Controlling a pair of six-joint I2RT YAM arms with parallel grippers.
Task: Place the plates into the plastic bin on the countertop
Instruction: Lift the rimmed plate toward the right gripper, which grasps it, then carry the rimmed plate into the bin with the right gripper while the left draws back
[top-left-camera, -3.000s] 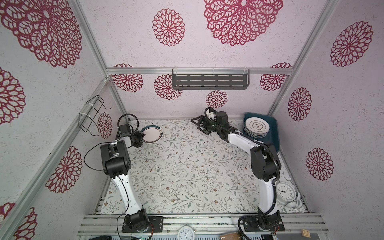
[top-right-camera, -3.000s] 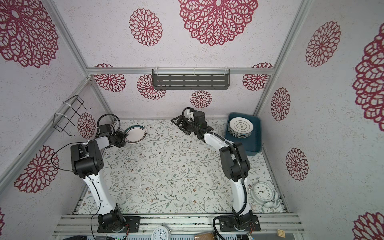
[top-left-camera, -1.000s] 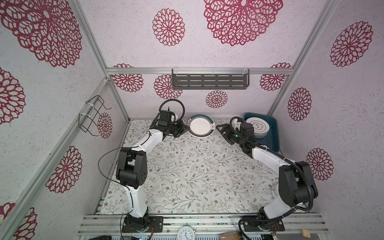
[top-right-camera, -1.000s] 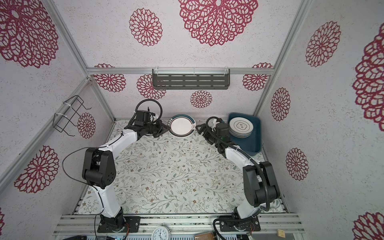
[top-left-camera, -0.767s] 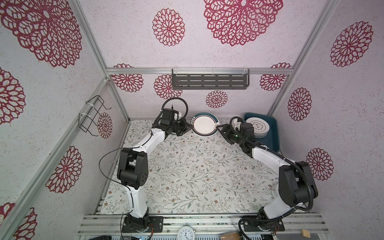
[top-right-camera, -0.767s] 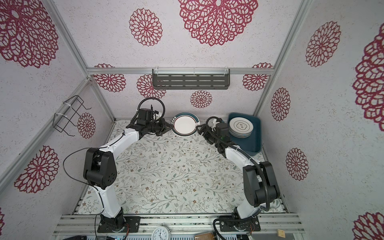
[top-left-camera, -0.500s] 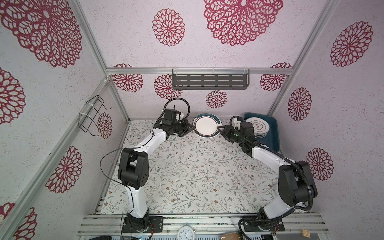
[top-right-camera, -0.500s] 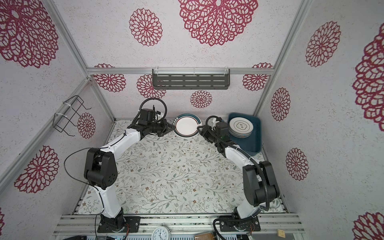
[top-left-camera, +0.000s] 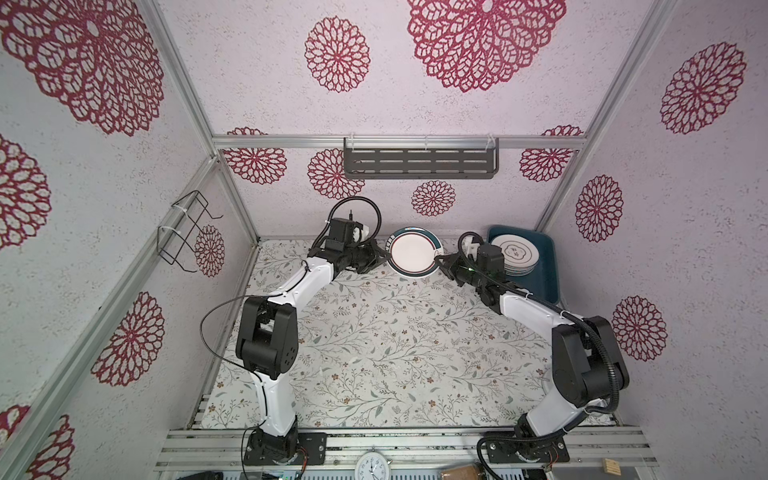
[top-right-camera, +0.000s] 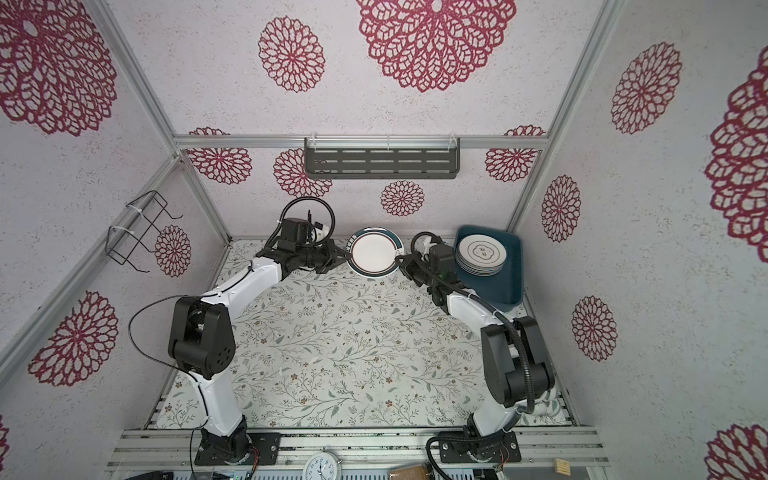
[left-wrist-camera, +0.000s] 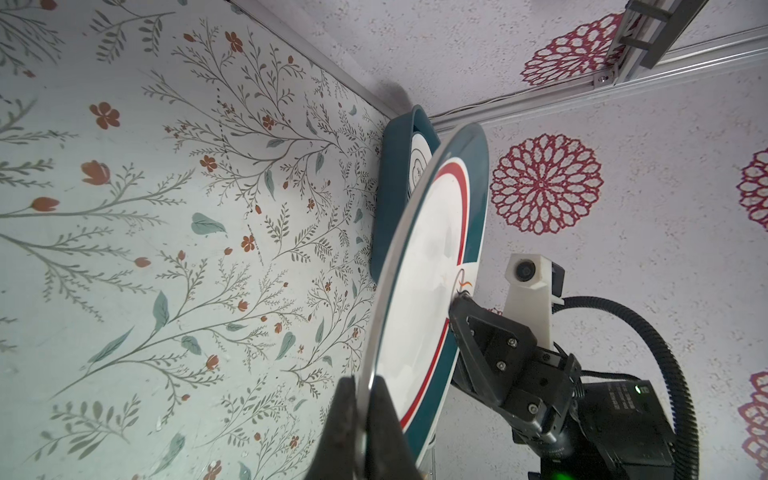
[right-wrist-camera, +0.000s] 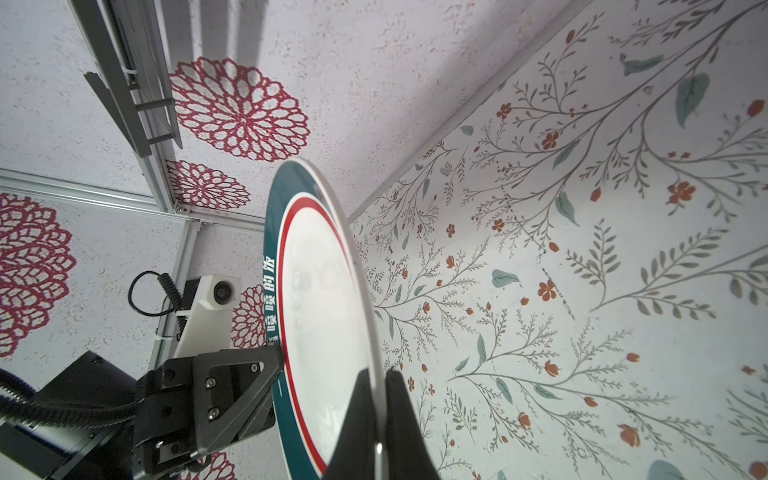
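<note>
A white plate (top-left-camera: 413, 251) (top-right-camera: 376, 251) with a dark-green rim and red ring hangs tilted above the back of the countertop (top-left-camera: 395, 332). My left gripper (top-left-camera: 384, 257) (left-wrist-camera: 365, 380) is shut on its left rim. My right gripper (top-left-camera: 440, 259) (right-wrist-camera: 380, 374) is shut on its right rim. The plate (left-wrist-camera: 428, 266) (right-wrist-camera: 324, 299) fills the middle of both wrist views. The plastic bin (top-left-camera: 546, 266) (top-right-camera: 513, 266) stands in the back right corner, right of my right gripper. A stack of plates (top-left-camera: 515, 253) (top-right-camera: 482, 253) lies in it.
A grey slotted shelf (top-left-camera: 419, 164) hangs on the back wall above the plate. A black wire rack (top-left-camera: 187, 232) is fixed to the left wall. A white clock (top-left-camera: 372, 469) sits at the front rail.
My left arm carried the plate from the far left to the back middle. My right gripper came back from the middle toward the bin, stood open, then shut on the plate's right rim.
</note>
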